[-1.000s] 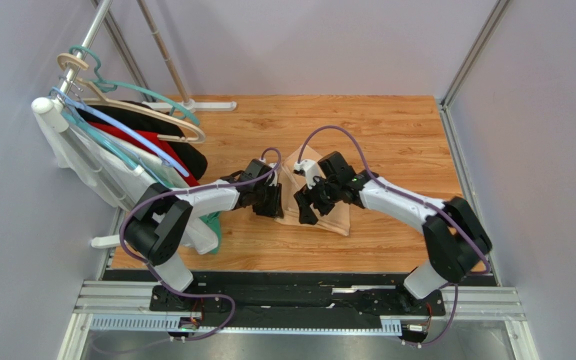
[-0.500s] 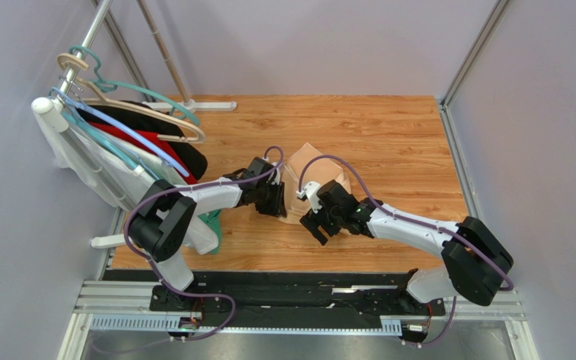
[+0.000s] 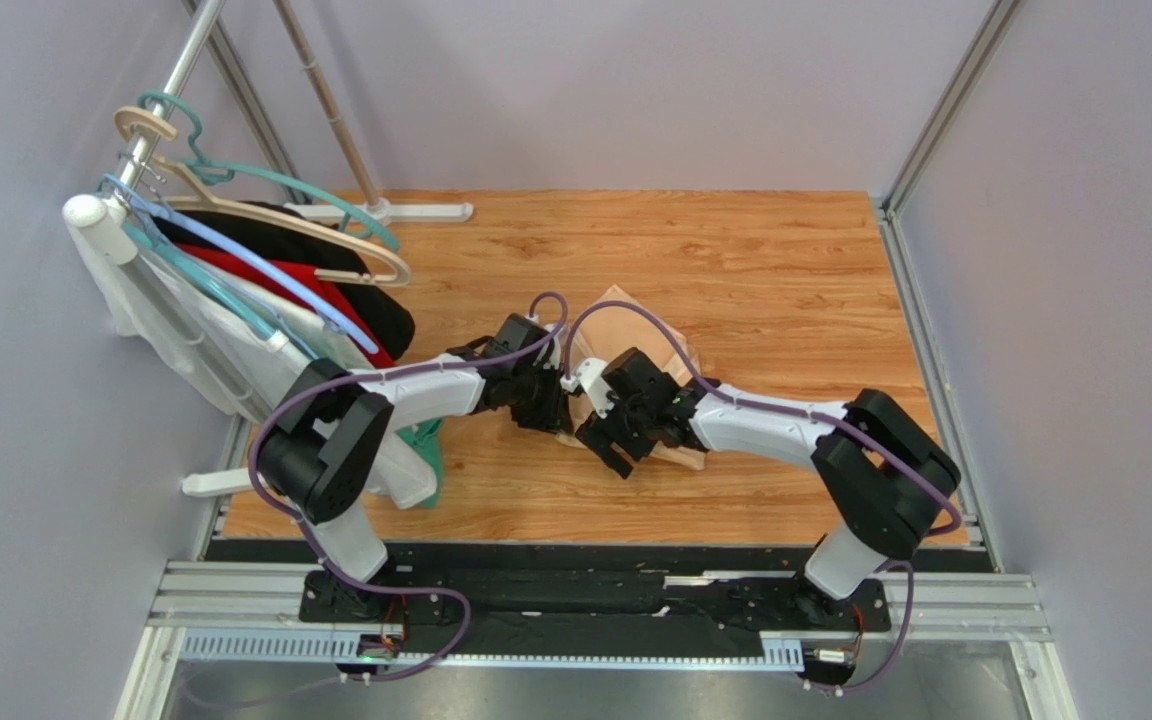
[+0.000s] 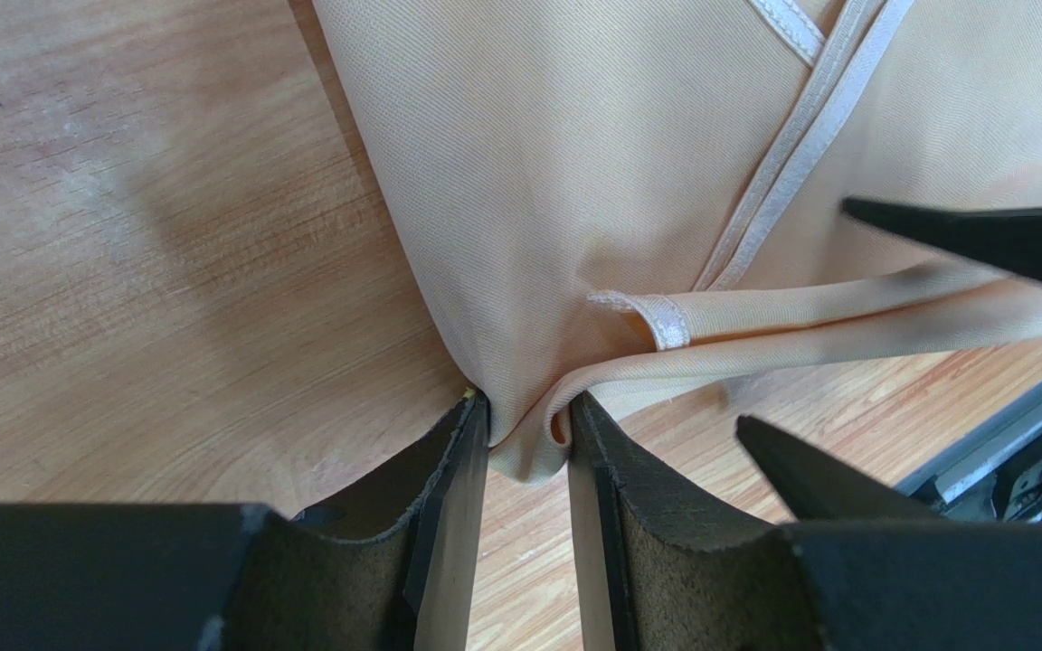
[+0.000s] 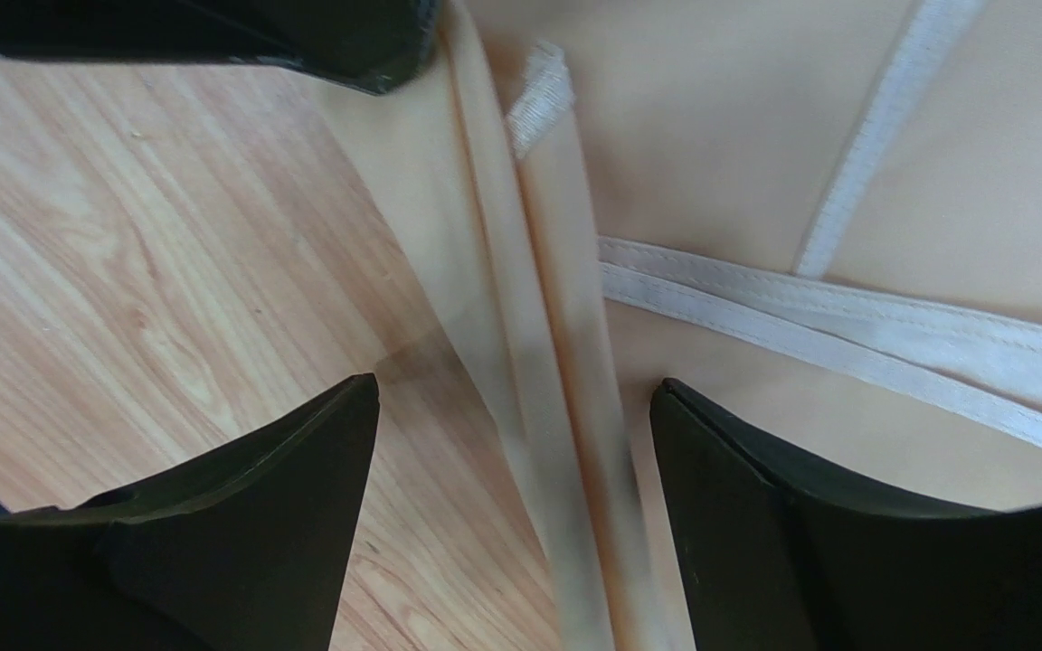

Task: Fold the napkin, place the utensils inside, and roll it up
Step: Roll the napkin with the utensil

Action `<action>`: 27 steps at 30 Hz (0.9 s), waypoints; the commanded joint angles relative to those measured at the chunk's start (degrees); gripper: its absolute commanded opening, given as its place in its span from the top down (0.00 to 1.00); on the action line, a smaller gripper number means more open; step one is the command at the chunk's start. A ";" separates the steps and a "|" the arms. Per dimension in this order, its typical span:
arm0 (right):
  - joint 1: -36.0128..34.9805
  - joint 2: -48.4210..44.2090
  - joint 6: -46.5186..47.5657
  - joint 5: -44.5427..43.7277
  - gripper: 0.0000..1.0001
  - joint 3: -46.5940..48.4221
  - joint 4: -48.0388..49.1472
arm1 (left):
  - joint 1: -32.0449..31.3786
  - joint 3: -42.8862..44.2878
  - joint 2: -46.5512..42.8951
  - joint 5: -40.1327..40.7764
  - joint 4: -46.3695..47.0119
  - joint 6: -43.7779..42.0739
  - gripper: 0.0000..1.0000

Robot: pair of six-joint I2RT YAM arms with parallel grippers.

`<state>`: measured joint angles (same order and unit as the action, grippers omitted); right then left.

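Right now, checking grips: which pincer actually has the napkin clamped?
The left pincer: it is shut on a fold of the napkin. The right pincer stands open, merely straddling the folded edge.

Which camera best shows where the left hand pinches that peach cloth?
The left wrist view: a fold of the napkin sits squeezed in the left hand, close up. From above, the pinch is small and mostly hidden; the right wrist view catches only the folded edge.
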<state>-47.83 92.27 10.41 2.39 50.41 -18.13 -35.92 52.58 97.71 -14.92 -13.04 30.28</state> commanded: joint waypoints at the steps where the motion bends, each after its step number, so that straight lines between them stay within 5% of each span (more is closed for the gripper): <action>1: 0.20 2.30 -0.57 7.97 0.23 3.20 -1.47 | -0.20 -0.19 -0.33 1.03 -2.52 -1.46 0.63; 14: -0.85 5.56 -7.33 13.78 0.24 3.03 -2.97 | -0.20 -7.48 -7.35 0.07 0.64 1.09 0.63; 27: -11.05 6.17 -16.91 10.09 0.26 1.79 -1.82 | -0.20 -17.77 -16.93 -1.26 1.62 3.99 0.62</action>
<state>-54.98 96.51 -0.60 11.11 54.26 -17.98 -35.90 37.47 83.72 -15.44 -11.16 32.75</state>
